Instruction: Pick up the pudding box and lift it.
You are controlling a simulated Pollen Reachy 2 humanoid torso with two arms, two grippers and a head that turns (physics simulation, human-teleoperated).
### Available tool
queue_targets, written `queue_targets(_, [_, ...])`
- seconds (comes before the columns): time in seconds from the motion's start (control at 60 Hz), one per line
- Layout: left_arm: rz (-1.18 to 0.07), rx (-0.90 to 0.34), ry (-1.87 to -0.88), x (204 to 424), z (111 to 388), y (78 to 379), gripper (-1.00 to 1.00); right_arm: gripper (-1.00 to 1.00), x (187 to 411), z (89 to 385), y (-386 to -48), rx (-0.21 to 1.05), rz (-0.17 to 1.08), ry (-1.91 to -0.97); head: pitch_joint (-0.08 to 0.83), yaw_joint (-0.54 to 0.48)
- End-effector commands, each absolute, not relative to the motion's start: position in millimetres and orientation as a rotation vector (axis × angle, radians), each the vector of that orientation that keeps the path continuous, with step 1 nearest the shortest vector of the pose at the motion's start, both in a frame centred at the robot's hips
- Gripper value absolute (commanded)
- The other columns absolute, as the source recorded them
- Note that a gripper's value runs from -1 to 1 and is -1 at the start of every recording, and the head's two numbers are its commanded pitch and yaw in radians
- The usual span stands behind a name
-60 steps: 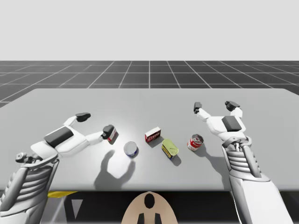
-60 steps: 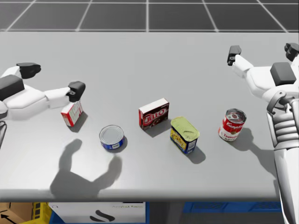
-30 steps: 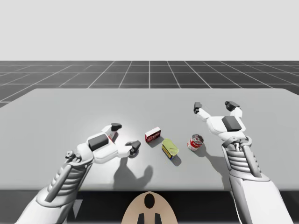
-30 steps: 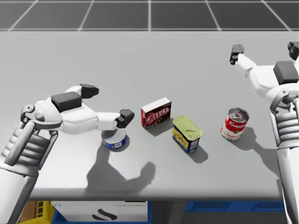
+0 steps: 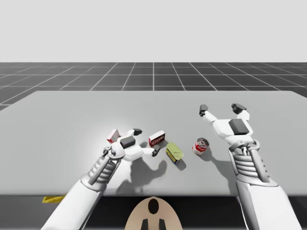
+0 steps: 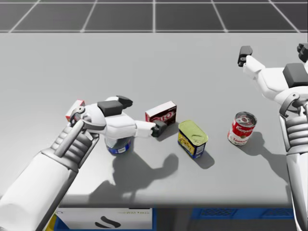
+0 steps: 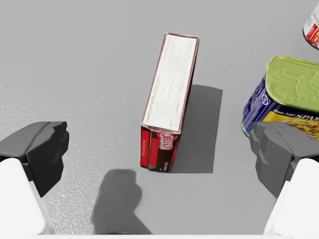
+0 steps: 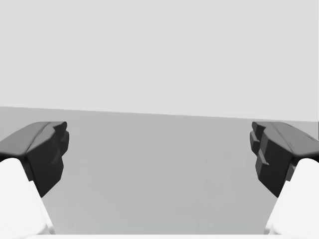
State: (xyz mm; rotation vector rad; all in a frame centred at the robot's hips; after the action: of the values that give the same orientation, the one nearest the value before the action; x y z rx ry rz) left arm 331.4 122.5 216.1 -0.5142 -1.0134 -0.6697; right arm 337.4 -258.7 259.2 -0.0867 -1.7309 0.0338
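Counting on our desk (image 6: 48,57): three cans (image 6: 241,128), two boxes (image 6: 74,109). Nearest, the blue round can (image 6: 117,146), under our left arm. Our left end effector (image 7: 159,154) gapes, the pudding box (image 7: 169,99) standing untouched between its fingers. Farther off, our right end effector (image 5: 220,109) hangs open.

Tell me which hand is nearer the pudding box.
Left. My left hand has the pudding box between its open fingers; my right hand hangs beyond the red can.

A grey table (image 5: 72,110) stands on a dark floor (image 5: 153,74) ruled in a pale grid, which runs beyond the table to a blank light-grey backdrop (image 5: 153,28). Below the table's near edge sit a white box (image 6: 103,219) and a blue bin (image 6: 231,217).
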Motion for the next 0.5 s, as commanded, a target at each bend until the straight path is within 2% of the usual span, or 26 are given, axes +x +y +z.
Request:
queue_targets(0.017, [-0.665,-0.533,-0.99,345.6,203.9,102.8,-1.0,-1.0,336.9,260.4,-260.1,-0.087,0.031,-1.734,0.652,0.0])
queue_targets(0.217, [-0.637,-0.53,-0.954,363.9,187.7,97.4,-1.0,-1.0,336.8,261.5,-261.0,-0.085,0.027,-1.739,0.656,-0.01])
queue_targets(0.5, [-0.645,-0.53,-0.933,371.0,174.9,83.2,-1.0,-1.0,335.4,264.1,-262.6,-0.082,0.018,-1.748,0.655,-0.01])
